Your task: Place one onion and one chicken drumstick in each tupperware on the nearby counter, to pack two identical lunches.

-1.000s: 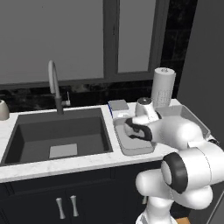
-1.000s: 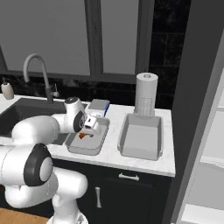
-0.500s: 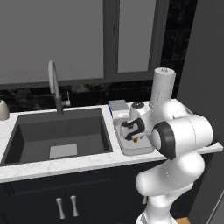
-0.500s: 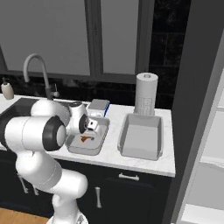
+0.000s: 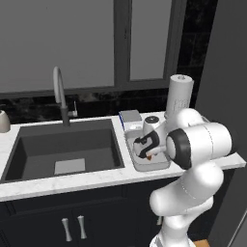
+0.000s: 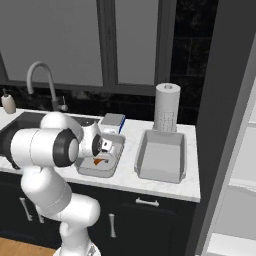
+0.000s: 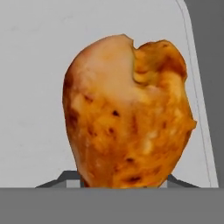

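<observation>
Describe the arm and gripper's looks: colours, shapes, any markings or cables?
Glossy white arm of rounded, bulbous segments, with dark ring-shaped joints. Small white hand carrying a dark two-finger gripper. No cables or markings can be made out.

The white marbled surface (image 6: 165, 187) carries two grey tupperware trays, one (image 6: 92, 170) beside the sink (image 5: 62, 149) and one (image 6: 159, 157) at its three o'clock, with a paper-towel roll (image 6: 167, 107) and a small box (image 6: 112, 121) toward twelve.

Two cameras are looking from behind the arm, left and right, down at the same desk (image 5: 72, 181) and sink (image 5: 62, 149); the hand camera is looking very close at the drumstick (image 7: 127, 113)
</observation>
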Motion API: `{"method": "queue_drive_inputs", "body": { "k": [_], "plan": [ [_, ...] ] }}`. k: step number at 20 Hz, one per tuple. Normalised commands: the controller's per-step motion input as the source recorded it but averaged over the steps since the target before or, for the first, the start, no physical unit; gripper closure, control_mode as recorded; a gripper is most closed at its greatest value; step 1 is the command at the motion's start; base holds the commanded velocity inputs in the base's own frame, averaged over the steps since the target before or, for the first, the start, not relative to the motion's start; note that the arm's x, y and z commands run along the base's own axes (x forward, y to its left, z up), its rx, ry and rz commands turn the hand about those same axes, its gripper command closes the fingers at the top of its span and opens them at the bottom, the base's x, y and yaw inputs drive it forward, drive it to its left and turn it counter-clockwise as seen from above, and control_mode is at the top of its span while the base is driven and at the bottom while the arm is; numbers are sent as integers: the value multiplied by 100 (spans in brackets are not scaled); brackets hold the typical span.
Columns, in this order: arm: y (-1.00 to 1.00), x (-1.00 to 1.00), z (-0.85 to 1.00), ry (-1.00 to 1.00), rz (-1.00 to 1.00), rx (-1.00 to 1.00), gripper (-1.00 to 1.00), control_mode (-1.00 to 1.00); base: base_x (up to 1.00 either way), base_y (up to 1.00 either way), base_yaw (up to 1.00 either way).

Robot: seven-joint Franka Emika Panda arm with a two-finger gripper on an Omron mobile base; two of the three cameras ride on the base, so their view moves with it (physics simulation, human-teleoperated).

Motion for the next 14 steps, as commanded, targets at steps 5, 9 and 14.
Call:
{"method": "queue_drive_inputs", "body": {
  "k": [5,9,14],
  "plan": [
    [0,-23,31,0,0,-3,-100,-100,0,0,0],
    [0,-31,89,-7,0,-7,-100,-100,0,0,0],
    [0,-72,83,-5,1,-2,-100,-100,0,0,0]
  ]
}}
